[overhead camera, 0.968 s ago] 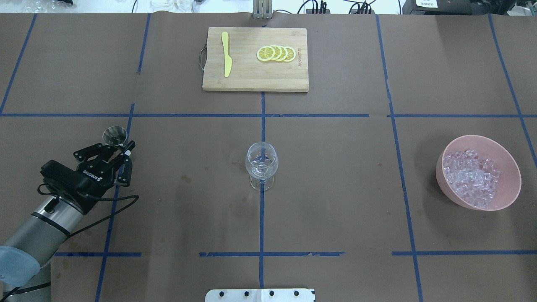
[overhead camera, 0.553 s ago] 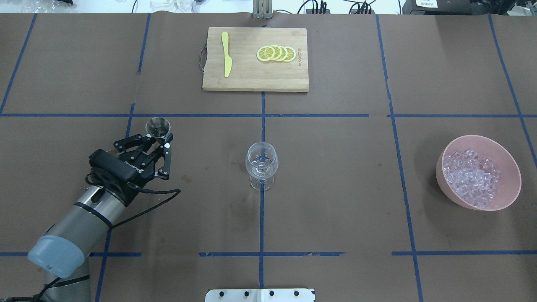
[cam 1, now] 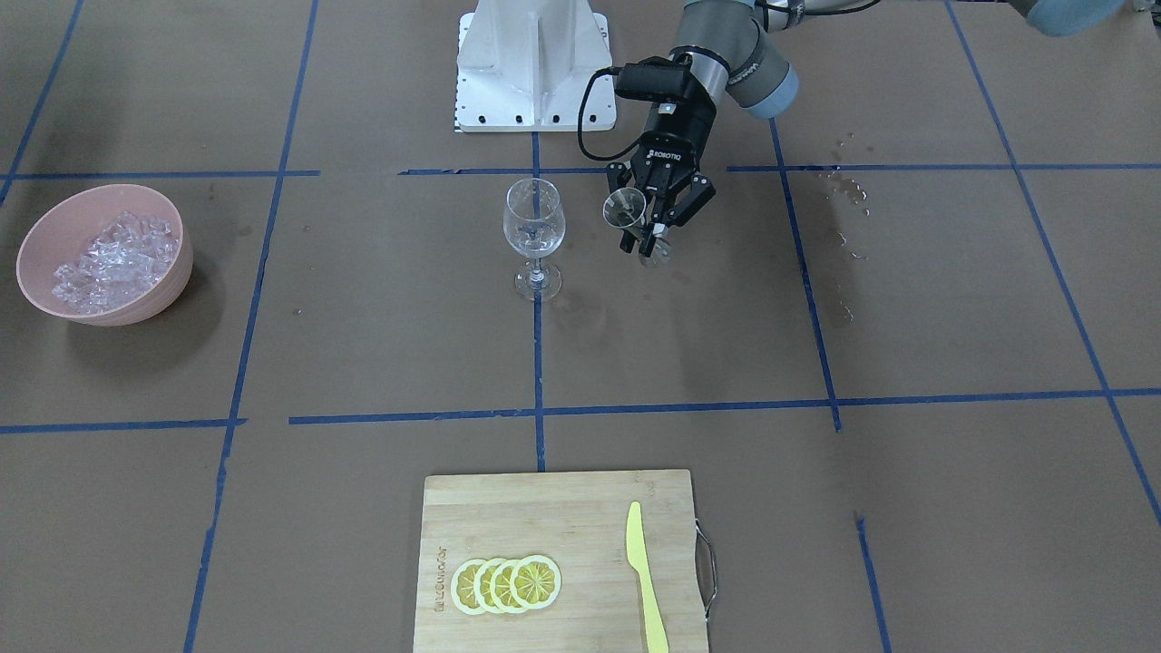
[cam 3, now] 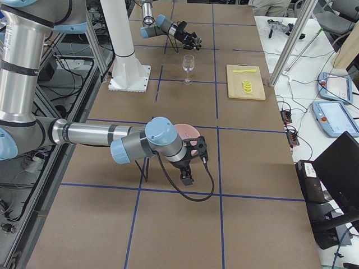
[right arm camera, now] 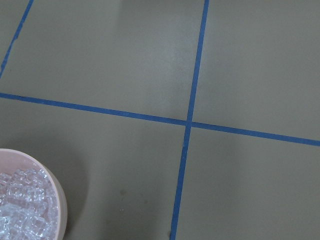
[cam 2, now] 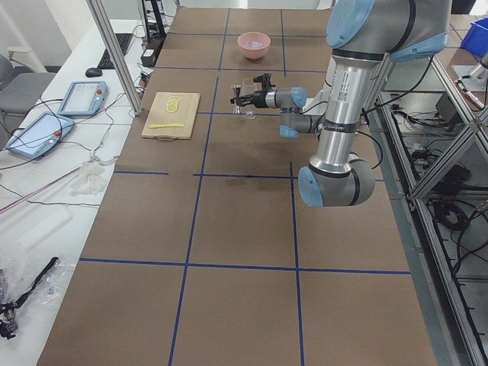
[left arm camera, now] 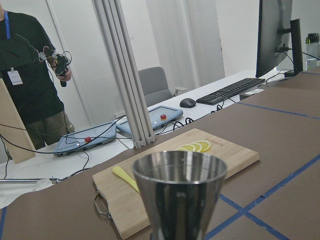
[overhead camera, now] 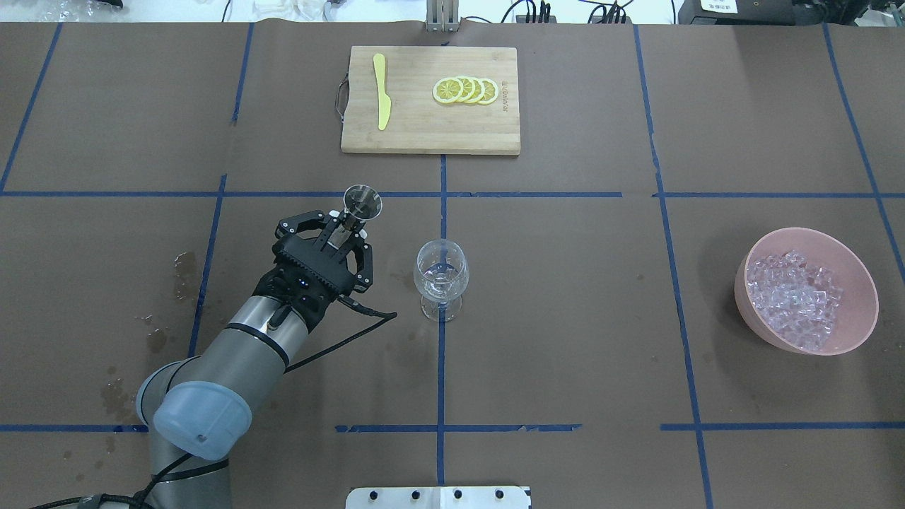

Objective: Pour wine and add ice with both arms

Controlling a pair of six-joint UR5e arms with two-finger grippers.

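My left gripper (overhead camera: 348, 227) is shut on a steel jigger (overhead camera: 362, 201) and holds it above the table, just left of the stemmed glass (overhead camera: 440, 272). In the front view the left gripper (cam 1: 646, 238) and the jigger (cam 1: 624, 207) are to the right of the glass (cam 1: 533, 222). The jigger (left arm camera: 180, 195) stands upright in the left wrist view. I cannot make out any wine. The ice (overhead camera: 795, 300) lies in a pink bowl (overhead camera: 859, 297) at the right. My right gripper (cam 3: 188, 171) shows only in the right side view, by the bowl. It is wide open.
A wooden cutting board (overhead camera: 431, 127) with lemon slices (overhead camera: 466, 90) and a yellow knife (overhead camera: 382, 92) lies at the far middle. Wet spots (overhead camera: 185, 265) mark the table at the left. The white pedestal base (cam 1: 535, 63) stands at the near edge.
My left arm has carried the jigger to the right, from the left blue line to just beside the glass. The glass and the bowl have not moved.
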